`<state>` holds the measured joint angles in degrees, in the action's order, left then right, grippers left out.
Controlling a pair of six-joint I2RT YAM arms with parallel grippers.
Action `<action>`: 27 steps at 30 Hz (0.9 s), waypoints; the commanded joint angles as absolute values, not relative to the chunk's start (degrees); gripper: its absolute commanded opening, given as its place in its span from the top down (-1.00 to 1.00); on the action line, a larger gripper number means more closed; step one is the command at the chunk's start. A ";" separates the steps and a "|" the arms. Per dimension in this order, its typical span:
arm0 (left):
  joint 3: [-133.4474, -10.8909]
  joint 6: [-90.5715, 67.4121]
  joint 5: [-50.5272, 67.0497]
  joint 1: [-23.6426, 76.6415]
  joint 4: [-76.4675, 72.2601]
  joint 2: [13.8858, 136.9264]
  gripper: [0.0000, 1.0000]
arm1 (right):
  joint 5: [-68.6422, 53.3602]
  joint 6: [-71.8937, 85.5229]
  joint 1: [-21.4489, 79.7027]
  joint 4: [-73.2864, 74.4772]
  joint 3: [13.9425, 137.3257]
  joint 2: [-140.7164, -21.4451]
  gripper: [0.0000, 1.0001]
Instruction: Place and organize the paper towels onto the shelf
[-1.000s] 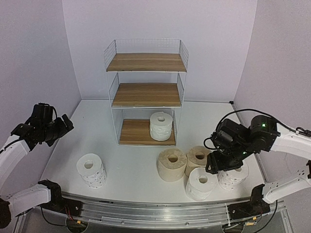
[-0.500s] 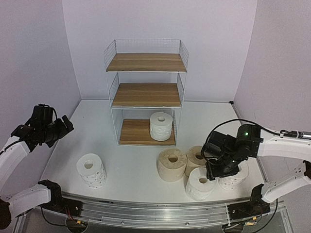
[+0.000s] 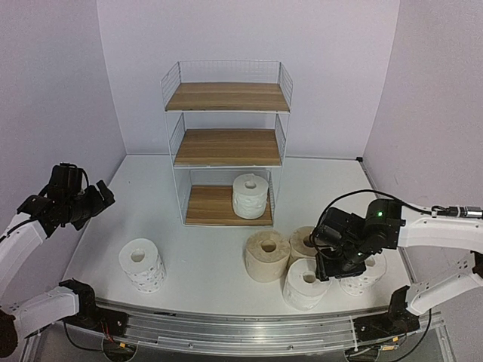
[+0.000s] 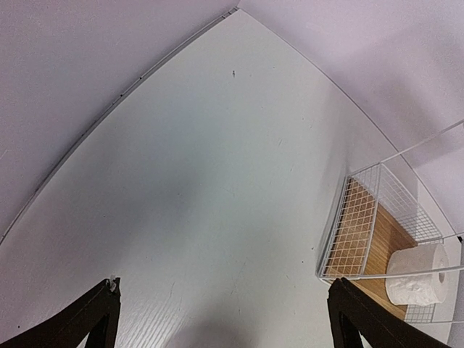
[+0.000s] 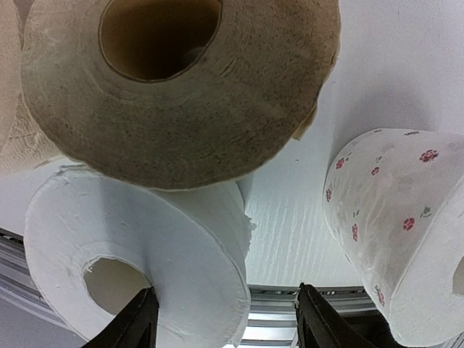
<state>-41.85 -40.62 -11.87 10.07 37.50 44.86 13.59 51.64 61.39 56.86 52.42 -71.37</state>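
rolls: fat, hollow-cored | plain white roll [image 3: 250,195] upright on shelf [image 3: 226,147] bottom board, frame centre | lower right: two beige rolls [image 3: 267,255], second white roll [image 3: 305,283], red-flecked roll [image 3: 362,273] | lower left: dotted roll [image 3: 141,264] | left gripper [image 4: 223,304] spread wide, empty | right gripper [image 3: 327,265] jaws apart at second white roll, clamping nothing

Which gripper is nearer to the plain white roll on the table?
Right. The right gripper is at the roll's right rim; the left gripper hovers far off to its left.
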 commanded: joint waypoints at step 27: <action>-42.16 -41.02 -11.07 10.08 36.98 43.48 -0.99 | 5.95 50.14 61.36 54.48 59.68 -71.28 0.75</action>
